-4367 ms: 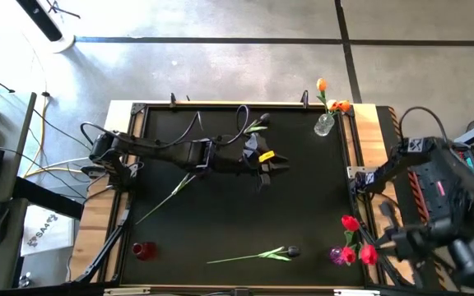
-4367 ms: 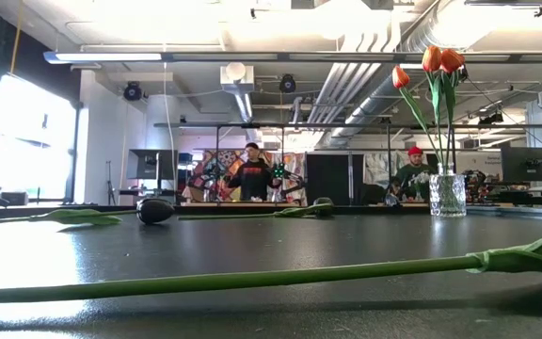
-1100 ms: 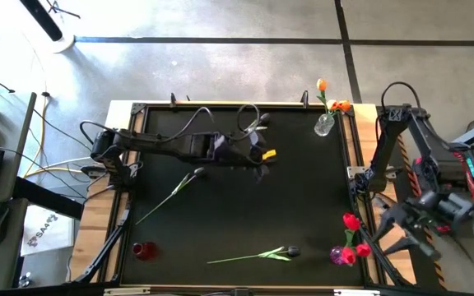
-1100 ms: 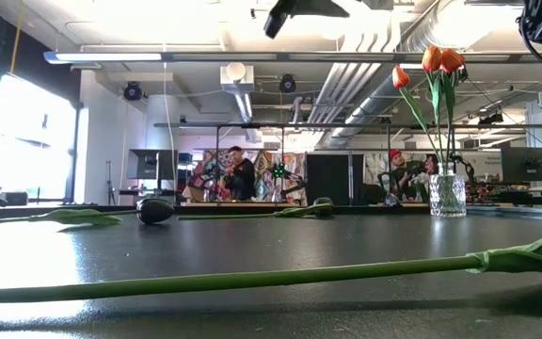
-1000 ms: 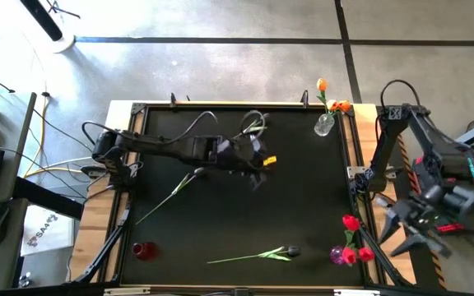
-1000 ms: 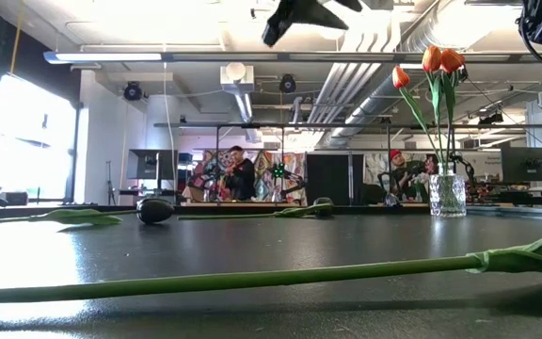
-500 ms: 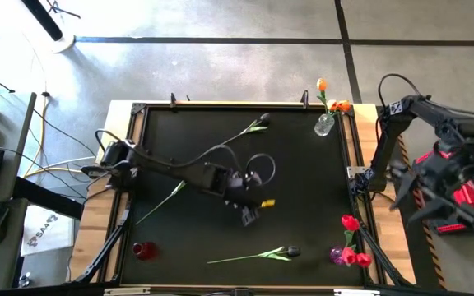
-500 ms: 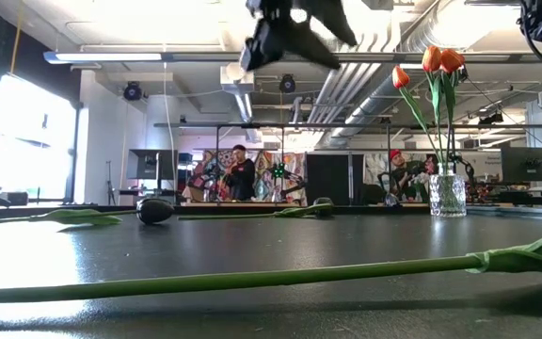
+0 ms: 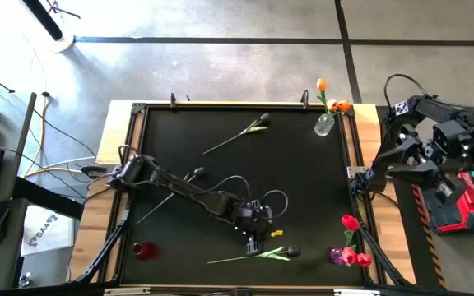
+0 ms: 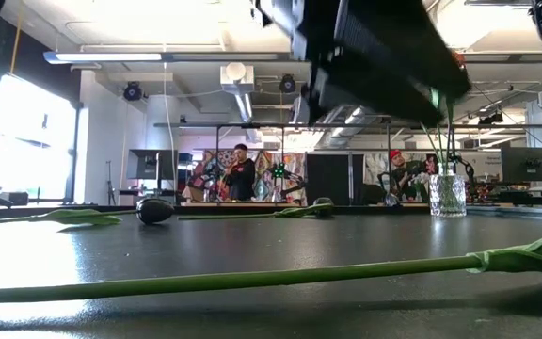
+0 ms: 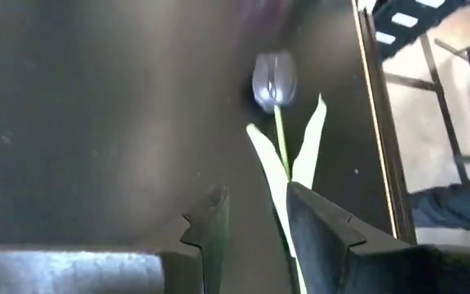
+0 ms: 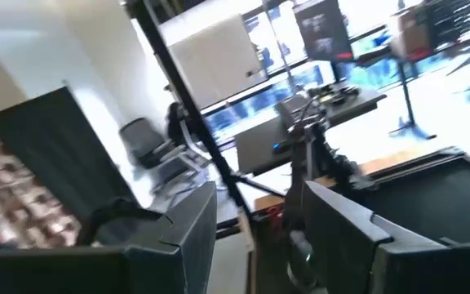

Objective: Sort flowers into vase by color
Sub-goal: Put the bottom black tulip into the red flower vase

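High view: the left arm stretches diagonally across the dark tabletop (image 9: pixel 220 156), and the left claw (image 9: pixel 252 243) hangs close over the stem of the dark tulip (image 9: pixel 291 251) lying near the front edge. A second loose tulip (image 9: pixel 262 121) lies near the far edge, and a third stem (image 9: pixel 159 204) lies at the left, partly under the arm. The clear vase (image 9: pixel 324 124) stands at the far right corner with orange tulips (image 9: pixel 322 85) in it. Red tulips (image 9: pixel 350 223) stand in a purple vase (image 9: pixel 336 256) at the near right corner, and a small red vase (image 9: pixel 143 250) sits at the near left corner. The right arm is folded up beside the tabletop's right edge; I cannot make out its claw here.

Low view: a long green stem (image 10: pixel 252 279) lies across the foreground. The left arm's dark body fills the upper part of the picture, in front of the clear vase (image 10: pixel 447 195). People stand in the room beyond.

Left wrist view: the left claw (image 11: pixel 255 220) is partly spread and empty, its fingers (image 11: pixel 317 220) straddling the leaves of the dark tulip (image 11: pixel 274 80), which lies flat beneath them.

Right wrist view: the right claw (image 12: pixel 255 220) stands wide with nothing between its fingers (image 12: pixel 345 220), facing the room.
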Action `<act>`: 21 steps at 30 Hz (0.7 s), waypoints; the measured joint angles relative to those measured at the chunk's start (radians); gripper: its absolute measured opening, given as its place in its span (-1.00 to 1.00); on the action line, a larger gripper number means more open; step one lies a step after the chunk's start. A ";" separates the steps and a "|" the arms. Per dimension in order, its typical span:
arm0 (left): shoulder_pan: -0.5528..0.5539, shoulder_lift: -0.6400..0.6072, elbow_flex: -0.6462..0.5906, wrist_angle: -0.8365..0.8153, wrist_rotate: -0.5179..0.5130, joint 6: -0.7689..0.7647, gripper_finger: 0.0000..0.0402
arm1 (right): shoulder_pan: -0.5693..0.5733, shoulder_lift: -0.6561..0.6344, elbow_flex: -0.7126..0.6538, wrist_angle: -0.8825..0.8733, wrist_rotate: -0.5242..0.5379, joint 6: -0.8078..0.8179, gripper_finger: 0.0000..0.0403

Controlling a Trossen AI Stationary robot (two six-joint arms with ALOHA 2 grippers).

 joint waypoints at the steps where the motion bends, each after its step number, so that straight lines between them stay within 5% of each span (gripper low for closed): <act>1: -0.005 0.007 0.000 0.000 0.009 -0.005 -0.44 | -0.020 0.009 0.002 0.011 -0.009 -0.012 -0.16; 7: -0.077 0.021 0.000 0.000 0.023 0.003 -0.44 | -0.169 0.079 0.003 0.068 -0.133 -0.163 -0.16; 12: -0.120 0.035 0.000 0.008 -0.004 0.021 -0.41 | -0.266 0.130 0.002 0.069 -0.190 -0.140 -0.16; 21: -0.132 0.109 0.000 0.020 -0.083 -0.063 -0.04 | -0.413 0.190 0.003 0.070 -0.313 -0.084 -0.16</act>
